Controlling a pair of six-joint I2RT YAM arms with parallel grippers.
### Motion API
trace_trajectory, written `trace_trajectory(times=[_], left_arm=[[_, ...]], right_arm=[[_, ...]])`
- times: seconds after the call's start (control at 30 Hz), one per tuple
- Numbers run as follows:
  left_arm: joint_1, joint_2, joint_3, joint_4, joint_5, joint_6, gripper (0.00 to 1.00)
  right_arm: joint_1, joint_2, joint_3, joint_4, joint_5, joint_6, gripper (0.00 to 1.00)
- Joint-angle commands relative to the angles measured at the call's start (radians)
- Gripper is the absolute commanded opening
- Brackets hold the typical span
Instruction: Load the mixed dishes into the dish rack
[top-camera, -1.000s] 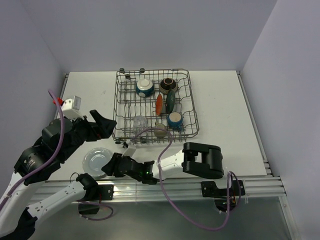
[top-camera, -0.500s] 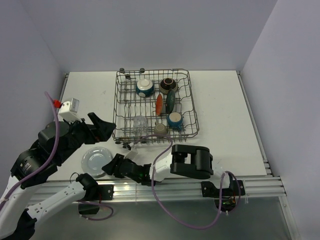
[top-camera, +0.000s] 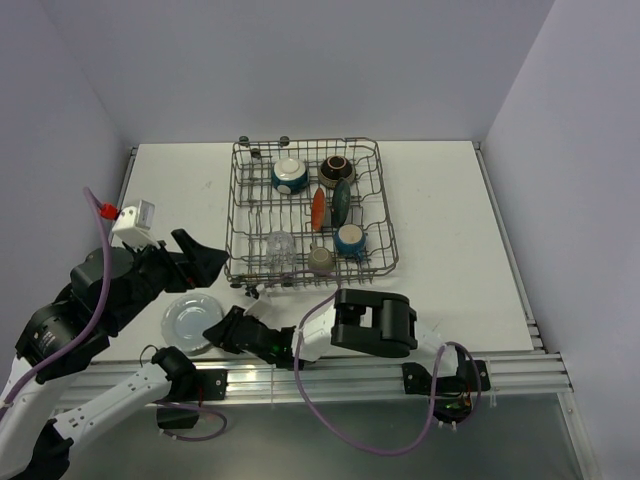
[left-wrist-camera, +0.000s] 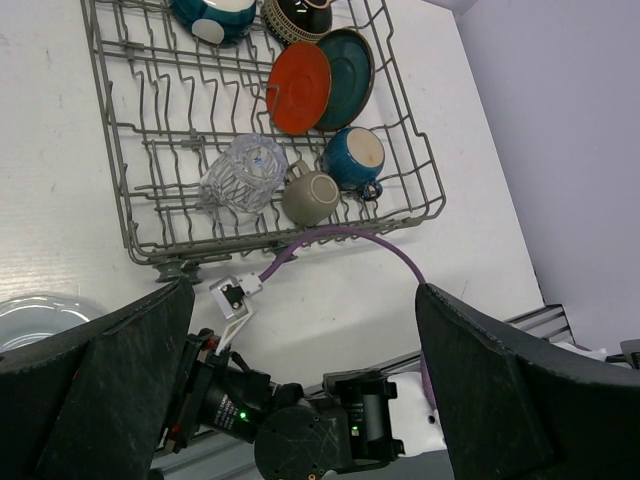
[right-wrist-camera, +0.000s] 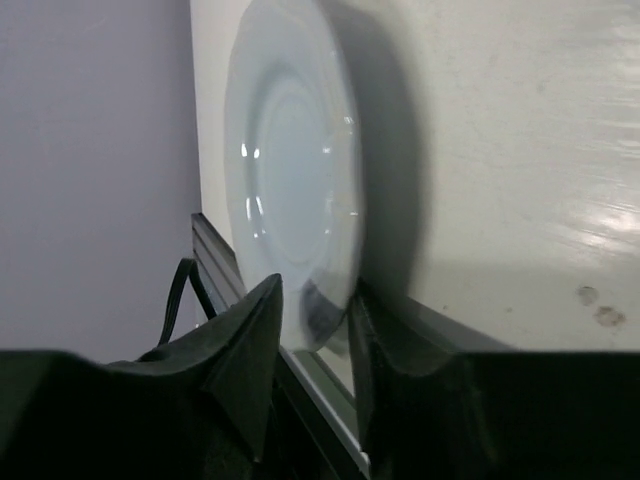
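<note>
A pale plate lies flat on the table at the near left, outside the dish rack. My right gripper reaches left to it. In the right wrist view the plate's near rim sits between the fingers of that gripper, and the upper finger stands slightly off the plate. My left gripper hovers open and empty above the rack's near-left corner. The left wrist view looks down past this gripper at the rack and part of the plate.
The rack holds a blue mug with white inside, a brown bowl, an orange-red plate, a teal plate, a blue mug, a beige cup and a clear glass. A metal rail runs along the table's near edge.
My right arm has come down, bringing its fingers over the plate's rim. My left arm has drawn back a little to the left. The plate has not moved.
</note>
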Motion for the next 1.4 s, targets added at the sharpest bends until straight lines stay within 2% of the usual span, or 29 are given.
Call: trace_trajectory(times=[0.0, 0.07, 0.2, 0.33, 0.5, 0.7, 0.93, 1.13, 1.37], left_arm=[[0.005, -0.007, 0.020, 0.013, 0.017, -0.002, 0.99], [0.005, -0.007, 0.022, 0.012, 0.015, -0.002, 0.99], [0.005, 0.000, 0.025, 0.012, 0.012, -0.002, 0.99], [0.005, -0.003, 0.017, 0.015, 0.009, -0.007, 0.99], [0.005, -0.016, 0.011, 0.016, -0.029, -0.027, 0.99], [0.005, -0.030, 0.088, 0.073, -0.055, -0.021, 0.99], [0.005, 0.056, 0.134, 0.107, -0.144, 0.062, 0.99], [0.005, 0.179, 0.237, 0.108, -0.233, 0.133, 0.99], [0.005, 0.222, 0.330, 0.114, -0.282, 0.143, 0.99]], right_arm=[[-0.008, 0.019, 0.032, 0.005, 0.058, 0.040, 0.38], [-0.008, 0.018, 0.035, -0.006, 0.071, 0.044, 0.31], [-0.005, -0.001, 0.044, -0.023, 0.074, -0.020, 0.00], [0.009, -0.059, 0.020, -0.011, 0.084, -0.130, 0.00], [0.055, -0.136, 0.018, -0.084, 0.137, -0.270, 0.00], [0.092, -0.225, 0.044, -0.100, 0.191, -0.446, 0.00], [0.092, -0.297, 0.096, -0.067, 0.160, -0.627, 0.00], [0.051, -0.364, 0.112, -0.067, 0.140, -0.709, 0.00], [-0.038, -0.485, 0.110, -0.106, 0.128, -0.791, 0.00]])
